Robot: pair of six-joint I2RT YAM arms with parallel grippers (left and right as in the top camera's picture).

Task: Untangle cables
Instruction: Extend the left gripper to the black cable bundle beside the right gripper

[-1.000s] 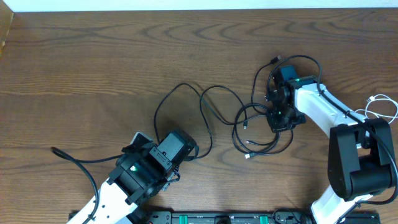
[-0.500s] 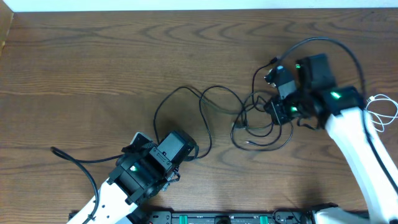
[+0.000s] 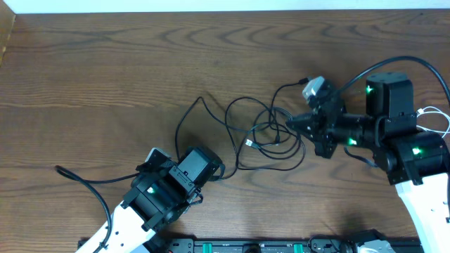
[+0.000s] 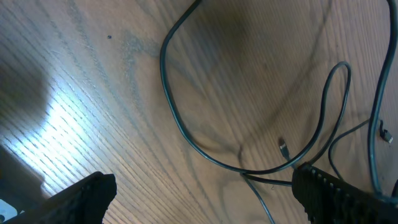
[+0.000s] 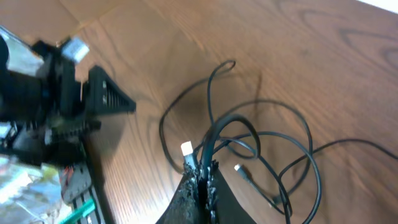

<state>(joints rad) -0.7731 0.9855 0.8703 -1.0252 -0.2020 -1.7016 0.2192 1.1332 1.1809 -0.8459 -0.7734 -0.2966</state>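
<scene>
My right gripper (image 3: 292, 122) (image 5: 203, 176) is shut on a black cable (image 5: 214, 134) and holds it above the table. Further loops of the black cables (image 3: 271, 131) hang and trail from it, with small plug ends (image 5: 186, 148) showing close to the shut jaws. One long black cable (image 3: 177, 130) (image 4: 164, 68) runs left across the wood towards my left gripper (image 3: 188, 163) (image 4: 205, 199). That gripper stands wide open well above the table, nothing between its fingers (image 4: 87, 196). A white cable (image 3: 434, 117) lies coiled at the far right edge.
The wooden table (image 3: 105, 70) carries only the cables. The left arm's own thick black wire (image 3: 84, 179) trails off to the lower left. A rail with green clips (image 3: 260, 246) runs along the front edge. My left arm (image 5: 56, 93) shows in the right wrist view.
My right gripper has risen and turned to point left, dragging the tangle of black loops leftward and spreading it. The left arm has not moved.
</scene>
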